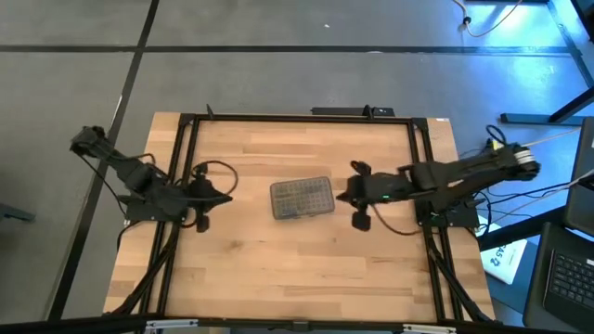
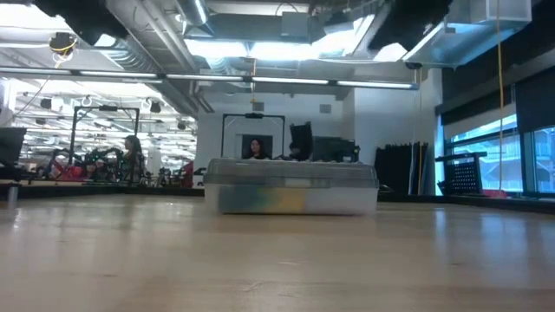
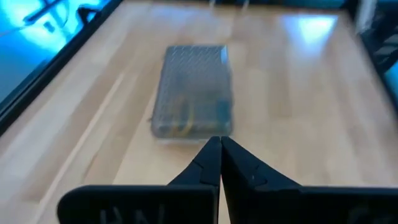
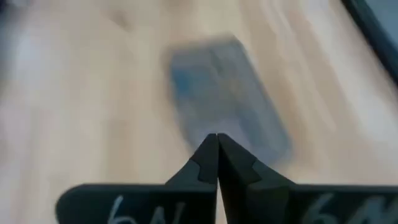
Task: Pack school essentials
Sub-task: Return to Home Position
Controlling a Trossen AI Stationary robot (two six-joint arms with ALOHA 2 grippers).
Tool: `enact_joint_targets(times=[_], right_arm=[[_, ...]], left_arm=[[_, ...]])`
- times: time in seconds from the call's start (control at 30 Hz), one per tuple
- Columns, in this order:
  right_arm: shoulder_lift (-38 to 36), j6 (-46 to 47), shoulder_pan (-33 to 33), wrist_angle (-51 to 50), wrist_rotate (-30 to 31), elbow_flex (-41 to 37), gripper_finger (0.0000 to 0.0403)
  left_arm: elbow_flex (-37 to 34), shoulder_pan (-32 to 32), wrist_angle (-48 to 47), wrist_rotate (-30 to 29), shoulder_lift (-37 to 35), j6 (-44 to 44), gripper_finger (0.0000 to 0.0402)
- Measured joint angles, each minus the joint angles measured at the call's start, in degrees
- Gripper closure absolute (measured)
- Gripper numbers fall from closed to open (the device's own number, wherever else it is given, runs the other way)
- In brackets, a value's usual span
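Left wrist view shows the left hand (image 3: 220, 140) with its two dark fingers pressed together to a point, pinching nothing, aimed at the near short end of the case (image 3: 194, 87) and apart from it. Right wrist view shows the right hand (image 4: 216, 137) likewise pressed together and pinching nothing, its tip over the blurred case (image 4: 224, 93). In the high view the left hand (image 1: 225, 197) sits left of the case (image 1: 302, 198) with a strip of bare bench (image 1: 278, 269) between them. The right hand (image 1: 342, 196) is just beside the case's right end; it is raised and does not touch it. Both arms reach in from the bench's sides and point at each other across the case. The case lies flat at about the middle of the bench, its long side running left to right, with the grey perforated lid (image 1: 302, 192) shut on top. In the low view the case stands alone on the wood, the lid (image 2: 290, 172) seated on it, and the essentials (image 2: 260, 201) show only as a yellow-green smear through the clear wall. In the left wrist view they are yellow and blue-green flecks behind the near wall, and single items cannot be told apart. A black frame (image 1: 183, 158) borders the bench. Beyond it, in the low view, a person (image 2: 254, 149) sits behind the case.
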Motion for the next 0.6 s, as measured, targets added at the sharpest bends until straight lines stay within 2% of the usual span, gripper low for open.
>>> enact_joint_targets(times=[0.1, 0.23, 0.47, 0.6], right_arm=[[-6.42, -2.60, 0.55, 14.18, -6.41, -8.40, 0.0399], [-13.81, -1.10, 0.47, 27.00, -10.59, -18.26, 0.0400], [-22.03, 2.23, 0.61, 40.43, -14.10, -30.96, 0.0401], [-25.27, 3.29, 0.62, 48.09, -15.03, -36.86, 0.0401]], left_arm=[[-2.93, -3.48, 4.71, -1.77, -4.45, 1.37, 0.0401], [-10.34, -6.68, 20.23, -1.79, -10.19, 9.00, 0.0401], [-22.29, -7.29, 38.80, 1.98, -18.52, 18.02, 0.0401], [-27.32, -7.29, 45.67, 3.80, -22.19, 21.43, 0.0401]])
